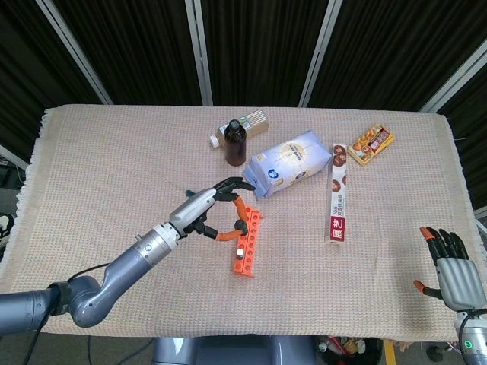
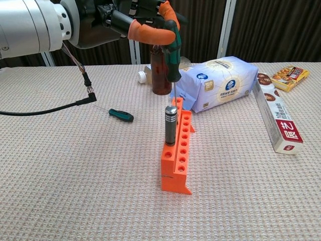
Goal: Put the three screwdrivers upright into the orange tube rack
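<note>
I find the left robot hand (image 2: 145, 25) raised over the beige woven counter (image 1: 114, 167), its orange-tipped fingers (image 2: 150, 34) pinching a green-and-black-handled screwdriver (image 2: 173, 55) roughly upright, handle up. Whether its shaft meets the rack I cannot tell. Down and left of that robot hand, a second small green-handled screwdriver (image 2: 121, 116) lies flat on the counter, apart from the rack. Directly below the left robot hand stands the orange plastic tube rack (image 2: 178, 153); a grey metal-handled screwdriver (image 2: 170, 125) stands upright in one of its holes toward the near end. Beyond it sit a brown glass bottle (image 2: 161, 75) and a pale blue pack of wipes. Far right, at the counter's near edge, the right robot hand (image 1: 449, 274) holds nothing, fingers spread.
</note>
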`<state>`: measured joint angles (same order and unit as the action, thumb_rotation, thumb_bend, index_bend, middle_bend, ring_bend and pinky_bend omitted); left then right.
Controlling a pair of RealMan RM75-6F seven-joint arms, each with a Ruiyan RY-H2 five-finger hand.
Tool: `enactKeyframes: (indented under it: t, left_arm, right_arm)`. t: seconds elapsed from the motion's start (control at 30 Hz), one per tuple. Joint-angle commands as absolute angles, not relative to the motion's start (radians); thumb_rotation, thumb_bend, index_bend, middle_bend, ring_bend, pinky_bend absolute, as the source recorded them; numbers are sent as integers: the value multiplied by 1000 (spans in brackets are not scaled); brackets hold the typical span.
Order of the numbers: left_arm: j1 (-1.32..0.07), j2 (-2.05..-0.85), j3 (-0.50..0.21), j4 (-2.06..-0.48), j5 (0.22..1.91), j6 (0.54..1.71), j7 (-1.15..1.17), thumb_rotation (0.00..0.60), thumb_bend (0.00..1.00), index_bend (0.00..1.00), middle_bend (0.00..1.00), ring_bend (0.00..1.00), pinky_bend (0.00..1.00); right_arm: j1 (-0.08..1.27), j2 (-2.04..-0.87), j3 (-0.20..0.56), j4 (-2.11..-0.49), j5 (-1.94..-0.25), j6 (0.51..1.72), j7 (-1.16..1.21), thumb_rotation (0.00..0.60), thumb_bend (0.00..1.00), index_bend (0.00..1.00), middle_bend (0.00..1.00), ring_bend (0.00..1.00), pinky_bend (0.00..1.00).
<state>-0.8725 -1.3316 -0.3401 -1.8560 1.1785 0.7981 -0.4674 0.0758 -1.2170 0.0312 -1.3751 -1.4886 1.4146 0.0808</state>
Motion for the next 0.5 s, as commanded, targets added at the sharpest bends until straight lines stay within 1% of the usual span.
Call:
enactKeyframes:
  t: [0.03, 0.5]
  left_arm:
    - [-875, -1333, -340, -1854, 1176, 793, -470, 600, 488, 821, 134, 0, 0]
    - [-884, -1340, -336, -1847, 1165, 788, -453, 600, 487, 819, 132, 0, 0]
  right_arm:
    - [76, -1217, 32, -1375, -1486, 1414, 81, 600, 0, 30, 65, 0, 58]
    - [73, -1216, 34, -1370, -1480, 1413, 84, 600, 0, 31, 66, 0, 58]
